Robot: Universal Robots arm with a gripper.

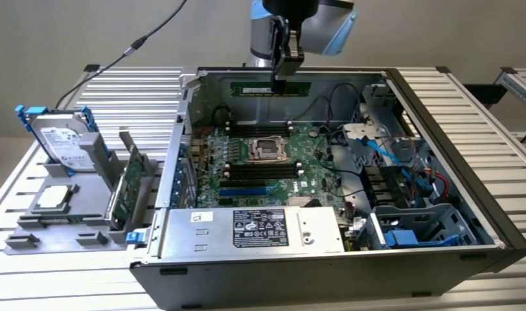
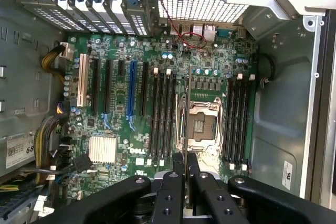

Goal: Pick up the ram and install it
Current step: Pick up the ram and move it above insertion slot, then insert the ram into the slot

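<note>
From my seat, starting at the exterior view's left, a hard drive [image 1: 63,141] stands in a grey holder [image 1: 89,214], a wide expansion card [image 1: 130,183] stands on edge beside it, and then comes the open computer case [image 1: 496,223] with its motherboard [image 1: 245,188] facing up. Over the far side of the case hangs the ram [image 1: 254,88], lifted clear of the board and level with the case's back wall. Its long axis lies level, running from the exterior view's left to right (parallel to the black memory slots [image 1: 261,127] below it), with one flat face turned toward that camera and one long edge pointing down. The claw [image 1: 282,79] comes down from above and is clenched on the stick's upper edge, a little toward the exterior view's right of its middle, the jaws narrowed to almost nothing around the thin board. In the wrist view I see the ram [image 2: 188,108] edge-on, a thin line reaching away from the claw [image 2: 186,165] with one of the black fingers [image 2: 178,169] pressed against each face. There it hangs above the strip between a bank of slots [image 2: 163,119] and the processor socket [image 2: 202,124], not seated in any slot. Furthest toward the exterior view's right lie a metal rail and a black cable.
</note>
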